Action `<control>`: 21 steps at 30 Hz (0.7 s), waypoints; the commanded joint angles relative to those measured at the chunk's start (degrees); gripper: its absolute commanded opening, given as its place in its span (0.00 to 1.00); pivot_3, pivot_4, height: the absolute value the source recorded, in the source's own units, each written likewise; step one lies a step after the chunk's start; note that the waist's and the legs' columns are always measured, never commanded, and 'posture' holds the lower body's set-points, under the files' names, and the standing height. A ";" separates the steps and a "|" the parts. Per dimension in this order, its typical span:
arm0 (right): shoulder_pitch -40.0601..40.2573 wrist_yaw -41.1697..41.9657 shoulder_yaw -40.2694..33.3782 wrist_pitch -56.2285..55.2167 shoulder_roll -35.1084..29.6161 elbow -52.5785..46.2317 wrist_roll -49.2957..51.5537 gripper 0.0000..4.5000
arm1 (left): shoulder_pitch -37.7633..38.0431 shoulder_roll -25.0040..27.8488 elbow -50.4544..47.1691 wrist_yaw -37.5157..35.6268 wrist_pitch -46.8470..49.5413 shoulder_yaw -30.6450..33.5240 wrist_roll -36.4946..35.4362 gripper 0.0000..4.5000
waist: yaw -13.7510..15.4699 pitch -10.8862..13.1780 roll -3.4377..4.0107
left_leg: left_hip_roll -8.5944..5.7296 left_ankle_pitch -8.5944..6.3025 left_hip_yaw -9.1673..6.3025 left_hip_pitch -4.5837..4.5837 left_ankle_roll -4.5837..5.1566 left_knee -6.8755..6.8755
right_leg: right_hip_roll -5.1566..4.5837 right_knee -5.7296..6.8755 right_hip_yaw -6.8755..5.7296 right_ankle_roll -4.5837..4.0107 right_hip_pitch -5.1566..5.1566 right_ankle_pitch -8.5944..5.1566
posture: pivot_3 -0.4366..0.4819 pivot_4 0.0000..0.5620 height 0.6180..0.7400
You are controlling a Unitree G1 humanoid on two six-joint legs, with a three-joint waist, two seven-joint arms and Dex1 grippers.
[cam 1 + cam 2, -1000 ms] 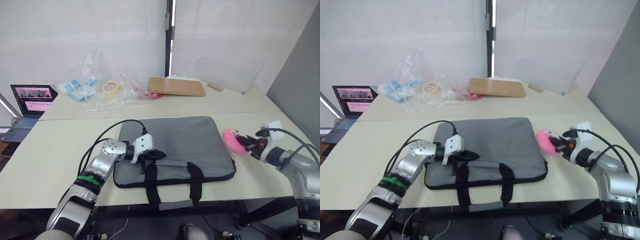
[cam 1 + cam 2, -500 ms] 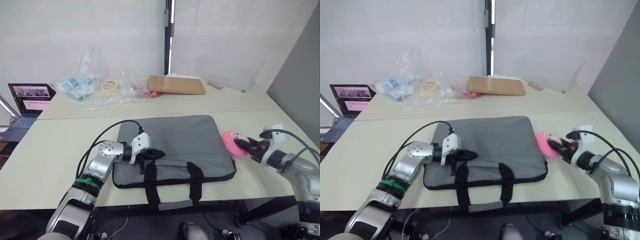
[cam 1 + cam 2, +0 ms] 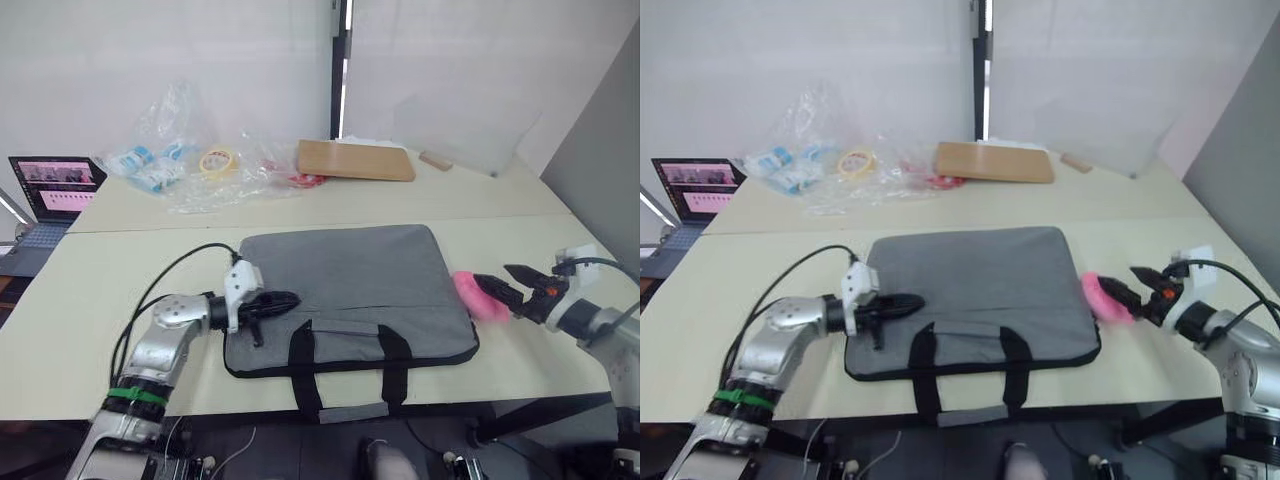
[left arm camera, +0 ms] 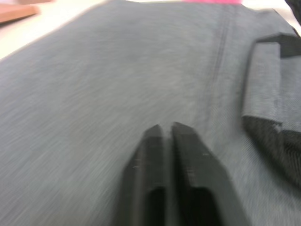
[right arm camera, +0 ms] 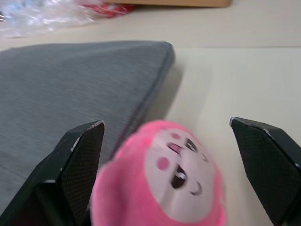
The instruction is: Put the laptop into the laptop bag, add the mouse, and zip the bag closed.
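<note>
The grey laptop bag [image 3: 350,285] lies flat in the middle of the table, its two black handles [image 3: 345,350] toward the front edge. My left gripper [image 3: 287,298] rests low over the bag's front left part, its fingers [image 4: 157,141] close together with only a slit between them and nothing held. My right gripper [image 3: 508,281] stands wide open beside the bag's right edge. A fluffy pink toy [image 5: 160,181] lies between its spread fingers [image 5: 77,160], right up against the left one. The mouse is hidden or out of view.
A small dark laptop with a lit screen [image 3: 52,185] stands at the far left. Along the back lie clear plastic bags [image 3: 165,165], a yellow tape roll [image 3: 221,160] and a flat brown board [image 3: 355,160]. Bare tabletop surrounds the bag.
My right gripper has opened wide, letting go of the pink toy, and pulled back a little to the right. My left gripper has slid left, away from the handle. The camera has shifted.
</note>
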 commanded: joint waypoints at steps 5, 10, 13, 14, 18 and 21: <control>-7.12 15.45 3.71 -17.23 -11.42 11.63 -7.39 1.00 | 10.61 9.07 -7.86 5.47 5.70 17.04 -5.83 0.70 | 0.34 0.60 -0.30 | -0.06 -0.03 -0.05 -0.39 0.05 0.00 | -0.02 0.07 -0.34 0.04 -0.24 0.04 | 0.48 0.27 1.00; -16.93 22.37 8.84 -31.81 -15.98 29.77 -15.10 1.00 | 18.45 12.82 -8.60 7.39 4.89 26.56 -6.12 0.98 | 0.45 0.74 -0.28 | -0.39 -0.02 0.23 -0.64 0.02 0.04 | -0.24 -0.06 -0.62 0.15 -0.77 0.12 | 0.48 0.27 1.00; -23.88 25.30 12.98 -41.16 -18.34 41.96 -20.66 1.00 | 21.55 16.04 -6.40 7.74 3.62 32.62 -5.76 0.98 | -0.38 1.43 -0.10 | -0.47 0.02 0.26 -0.69 -0.07 0.06 | -0.33 -0.07 -0.80 0.15 -0.77 0.12 | 0.48 0.27 1.00; -25.74 25.74 13.76 -43.12 -18.61 45.09 -21.74 1.00 | 21.82 16.90 -5.51 7.74 3.42 33.67 -5.79 0.98 | -0.50 1.58 -0.04 | -0.46 0.07 0.24 -0.70 -0.17 0.04 | -0.34 -0.06 -0.88 0.15 -0.77 0.12 | 0.48 0.27 1.00; -31.77 25.70 16.03 -49.16 -19.45 54.82 -25.98 1.00 | 20.69 21.10 2.31 6.59 0.62 36.01 -4.36 0.98 | -1.07 1.69 -0.06 | -0.23 0.30 0.22 -0.75 -0.64 -0.01 | -0.33 0.13 -1.06 0.00 -0.72 0.07 | 0.48 0.27 1.00; -34.78 25.12 16.85 -51.16 -19.51 58.93 -27.79 1.00 | 17.71 23.52 7.43 6.46 -1.25 34.85 -3.24 0.98 | -1.36 1.75 -0.04 | -0.07 0.43 0.25 -1.07 -0.88 0.01 | -0.29 0.24 -1.05 -0.21 -0.71 0.19 | 0.48 0.27 1.00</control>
